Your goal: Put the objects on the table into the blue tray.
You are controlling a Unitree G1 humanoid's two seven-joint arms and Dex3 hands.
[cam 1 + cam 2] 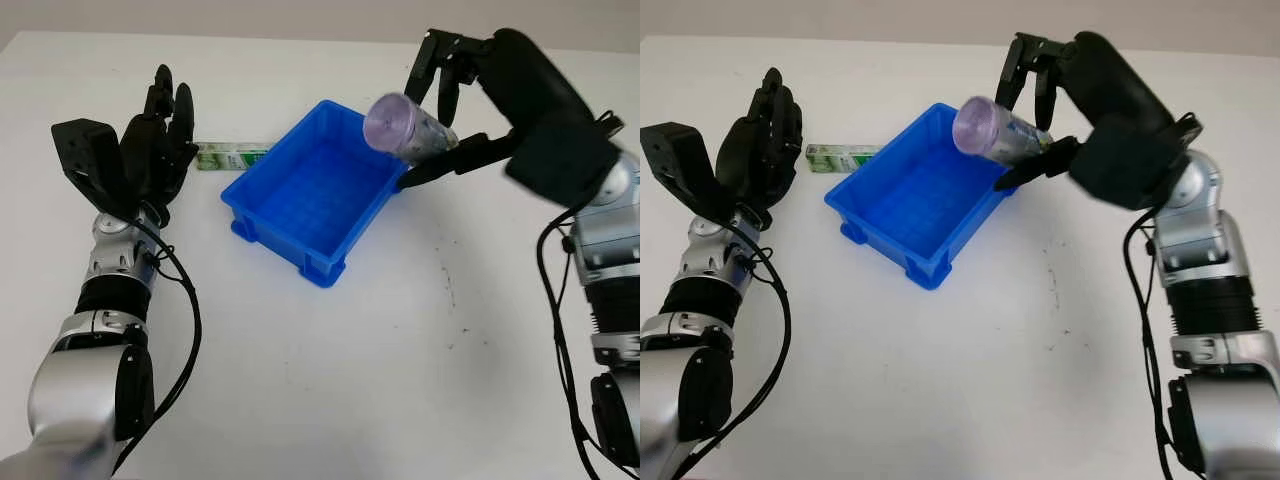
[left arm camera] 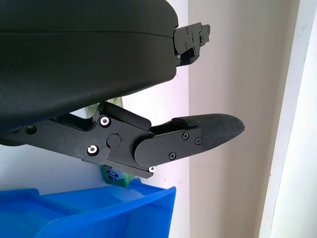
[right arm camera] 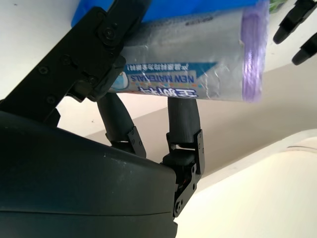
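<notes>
The right hand [image 1: 440, 110] is grasping a grey roll with a purple end [image 1: 408, 128] — 2 fingers [image 3: 183, 119] curl over it from above and the thumb presses from below. The roll is held in the air, tilted, above the 2 o'clock rim of the blue tray [image 1: 310, 190], with its purple end facing the tray's interior. In the right wrist view the roll [image 3: 188, 54] carries a printed label reading "NEW MATERIALS" and lies across the fingers, with the tray's blue wall behind it.

The blue tray sits on the white table [image 1: 330, 380] at the scene's 12 o'clock, turned diagonally, its inside bare.

A green-and-white packet [image 1: 230, 157] lies flat on the table at the tray's 9 o'clock, touching or just beside the tray's corner; which cannot be told.

The left hand [image 1: 160, 135] is released, holding nothing, at the packet's 9 o'clock, just beside its end. In the left wrist view a corner of the tray [image 2: 99, 213] and a little of the packet [image 2: 116, 176] appear behind the hand.
</notes>
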